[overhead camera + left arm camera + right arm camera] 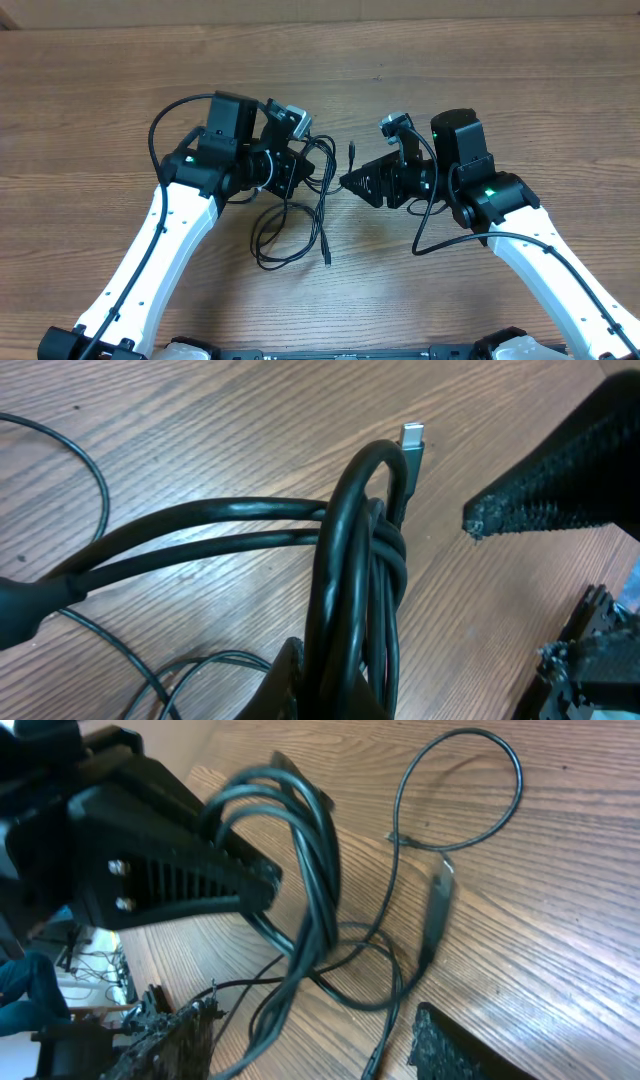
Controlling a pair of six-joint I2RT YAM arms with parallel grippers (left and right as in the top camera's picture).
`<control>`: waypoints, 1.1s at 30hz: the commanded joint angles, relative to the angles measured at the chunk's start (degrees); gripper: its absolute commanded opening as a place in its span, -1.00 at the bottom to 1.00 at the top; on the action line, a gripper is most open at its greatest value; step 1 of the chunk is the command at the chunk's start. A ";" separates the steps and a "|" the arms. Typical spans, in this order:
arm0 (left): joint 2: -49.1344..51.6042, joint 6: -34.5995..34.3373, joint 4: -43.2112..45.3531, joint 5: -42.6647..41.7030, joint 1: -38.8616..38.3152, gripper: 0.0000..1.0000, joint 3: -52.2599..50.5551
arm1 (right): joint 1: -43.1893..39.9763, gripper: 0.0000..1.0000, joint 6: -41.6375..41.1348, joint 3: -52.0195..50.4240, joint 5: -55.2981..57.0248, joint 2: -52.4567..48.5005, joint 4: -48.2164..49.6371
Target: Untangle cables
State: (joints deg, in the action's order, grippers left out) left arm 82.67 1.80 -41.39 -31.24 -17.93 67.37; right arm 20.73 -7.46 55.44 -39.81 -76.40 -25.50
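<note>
The cables [360,590] form a looped, twisted bundle held above the wooden table [520,70] between the two arms, nearer the left one, with thinner strands trailing back toward the robot's base. A silver plug end [412,438] pokes out past the top loop. The left gripper [303,168] is clenched on the bundle. The right gripper [350,183] faces it close by, jaws parted, gripping nothing

no legible text, labels, brands or numbers, cables [350,560] unmarked
</note>
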 commanded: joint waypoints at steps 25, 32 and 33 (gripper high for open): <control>-0.57 -0.11 4.79 -8.83 -2.73 -0.92 0.90 | 0.15 0.08 0.26 -0.09 -0.07 -0.17 0.81; -0.57 -0.11 4.66 -8.83 -2.73 -0.92 0.90 | 0.15 -0.47 0.28 -0.09 -0.07 -0.17 0.81; -0.57 -0.11 4.66 -8.83 -2.73 -0.91 0.90 | 0.15 -0.56 0.28 -0.09 -0.09 -0.17 0.81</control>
State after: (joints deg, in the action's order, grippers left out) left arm 82.67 1.78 -36.84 -38.39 -20.27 67.37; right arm 20.73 -7.18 55.44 -40.05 -76.40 -25.04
